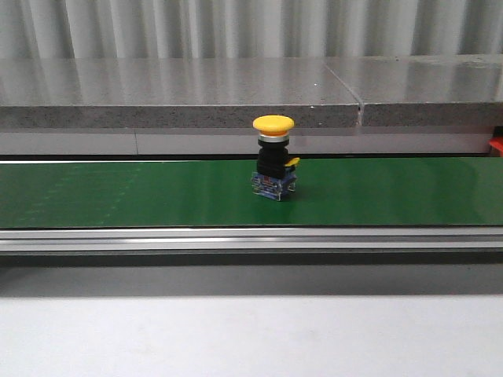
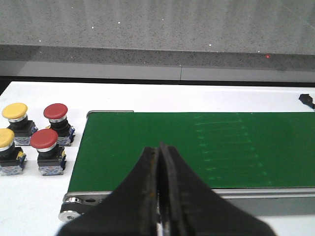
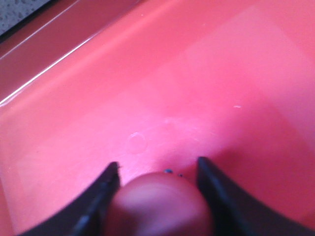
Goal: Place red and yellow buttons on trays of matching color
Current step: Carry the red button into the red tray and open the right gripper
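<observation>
Right now the right tool (image 3: 157, 169) hangs low over the floor of the red tray (image 3: 206, 83), and its two fingers stand either side of a rounded red cap, the red button (image 3: 160, 206), which sits between them; the blur keeps me from saying whether the pads press it, so whether that tool grips or has let go I cannot tell. The left tool (image 2: 158, 162) has its fingers closed together on nothing, poised above the near edge of the green belt (image 2: 221, 147). Beside the belt's end, on the white table (image 2: 34, 206), four more buttons wait: two yellow ones (image 2: 15, 112) and two red ones (image 2: 55, 112). One yellow button (image 1: 274, 157) stands upright mid-belt in the front view.

These look like rigid plastic switches, light but top-heavy, with a smooth domed cap likely to slip. A safer hold is probably the black collar under the cap, taken squarely so the button stays upright.
</observation>
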Tool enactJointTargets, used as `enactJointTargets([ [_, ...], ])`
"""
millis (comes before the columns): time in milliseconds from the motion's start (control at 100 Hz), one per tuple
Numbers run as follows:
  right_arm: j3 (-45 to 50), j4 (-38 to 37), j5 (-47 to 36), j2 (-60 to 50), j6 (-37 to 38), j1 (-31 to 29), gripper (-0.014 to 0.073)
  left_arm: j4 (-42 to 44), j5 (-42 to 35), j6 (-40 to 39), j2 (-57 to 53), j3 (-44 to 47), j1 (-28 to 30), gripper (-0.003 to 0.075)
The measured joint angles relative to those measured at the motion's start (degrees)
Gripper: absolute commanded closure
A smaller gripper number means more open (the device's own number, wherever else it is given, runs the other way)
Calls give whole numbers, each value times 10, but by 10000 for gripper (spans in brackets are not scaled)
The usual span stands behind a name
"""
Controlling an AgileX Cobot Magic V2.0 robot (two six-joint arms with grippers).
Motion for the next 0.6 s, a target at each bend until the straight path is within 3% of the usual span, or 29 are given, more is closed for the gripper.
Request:
enactJointTargets([
  [100,0,0,1,-5,-1,-2,-76,0,0,0,0,0,0,741],
  [600,-3,-3,47,-152,-28,-15,-70,0,0,0,0,0,0,741],
])
